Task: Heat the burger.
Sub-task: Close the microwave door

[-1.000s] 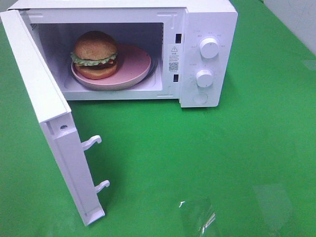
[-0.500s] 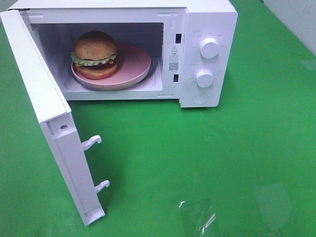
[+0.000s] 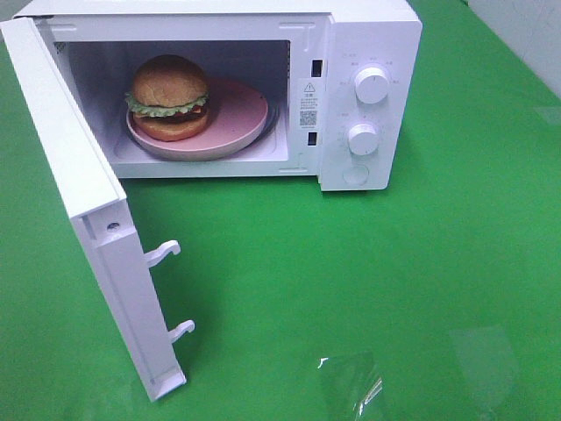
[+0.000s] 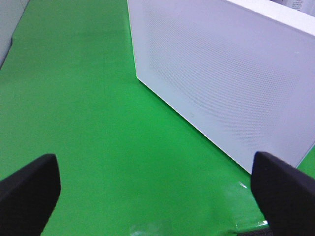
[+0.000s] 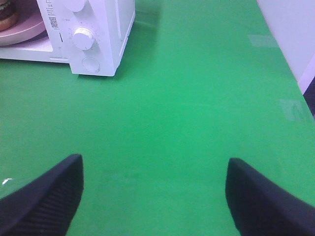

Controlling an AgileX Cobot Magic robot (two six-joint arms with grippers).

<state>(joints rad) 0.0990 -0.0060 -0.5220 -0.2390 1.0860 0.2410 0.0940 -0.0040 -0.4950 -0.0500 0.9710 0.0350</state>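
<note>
The burger [image 3: 169,97], with a golden-brown bun, green lettuce and a dark base, sits on a pink round plate [image 3: 237,118] inside the white microwave [image 3: 368,26]. The microwave door [image 3: 83,193] stands wide open to the left. A sliver of the burger [image 5: 6,14] and the plate [image 5: 24,27] shows in the right wrist view. My left gripper [image 4: 152,189] is open and empty over the green table, facing the door's outer face [image 4: 221,78]. My right gripper [image 5: 155,194] is open and empty, well in front of the microwave's control panel [image 5: 78,34]. Neither gripper shows in the exterior view.
Two white knobs [image 3: 372,86] [image 3: 362,138] and a round button [image 3: 355,174] are on the microwave's right panel. Two door latch hooks [image 3: 165,253] stick out of the door's edge. A green cloth [image 3: 351,263] covers the table. A white wall [image 5: 290,29] borders the right side.
</note>
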